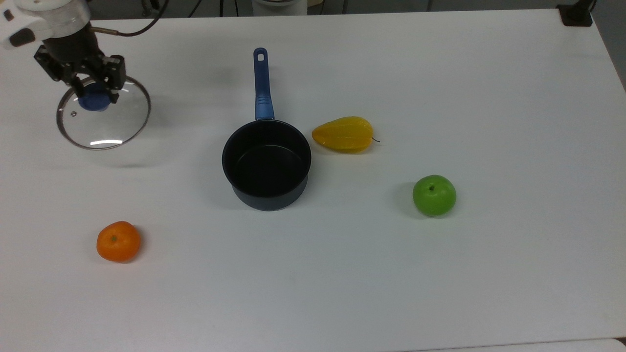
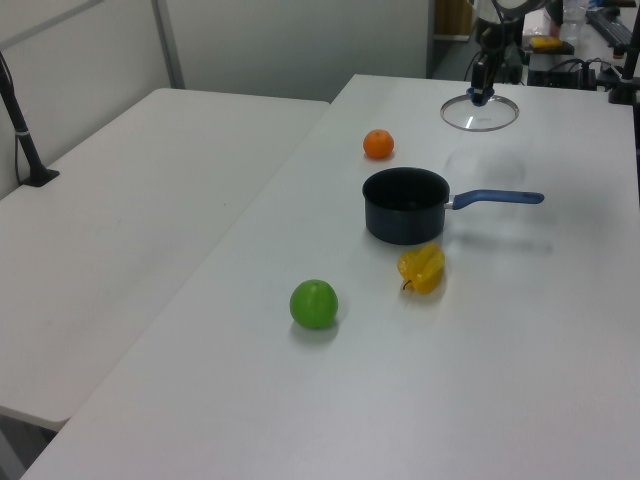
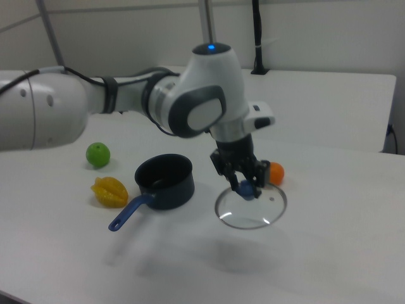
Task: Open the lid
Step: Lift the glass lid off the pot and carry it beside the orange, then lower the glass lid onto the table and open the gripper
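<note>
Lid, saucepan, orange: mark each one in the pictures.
lid (image 1: 110,124): top view, on the clear glass below the blue knob.
saucepan (image 1: 266,166): top view, on the dark inner floor.
orange (image 1: 118,241): top view, on the middle of its skin.

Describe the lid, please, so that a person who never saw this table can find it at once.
On the white table, find the dark saucepan with the blue handle. In the top view, look far to its left: the gripper holds the lid by its blue knob, apart from the pan. It alone is round clear glass with a metal rim; the fruits nearby are solid and coloured.
</note>
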Tool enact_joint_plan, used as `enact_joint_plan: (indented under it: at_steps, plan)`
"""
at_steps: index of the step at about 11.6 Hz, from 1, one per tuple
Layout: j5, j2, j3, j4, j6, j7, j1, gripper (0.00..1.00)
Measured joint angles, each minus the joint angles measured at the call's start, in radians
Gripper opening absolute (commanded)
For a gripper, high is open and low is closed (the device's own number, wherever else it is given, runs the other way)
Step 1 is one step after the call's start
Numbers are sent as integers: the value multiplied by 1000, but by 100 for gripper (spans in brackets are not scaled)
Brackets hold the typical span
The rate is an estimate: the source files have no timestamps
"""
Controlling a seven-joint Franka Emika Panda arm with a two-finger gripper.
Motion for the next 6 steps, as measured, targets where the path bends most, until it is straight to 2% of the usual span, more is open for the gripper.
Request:
enact_joint_plan:
  at_steps: [3, 6]
  plan:
    - [8, 47, 0, -63, 123, -3, -29, 24]
    - [61, 90, 7, -71, 144, -3, -27, 25]
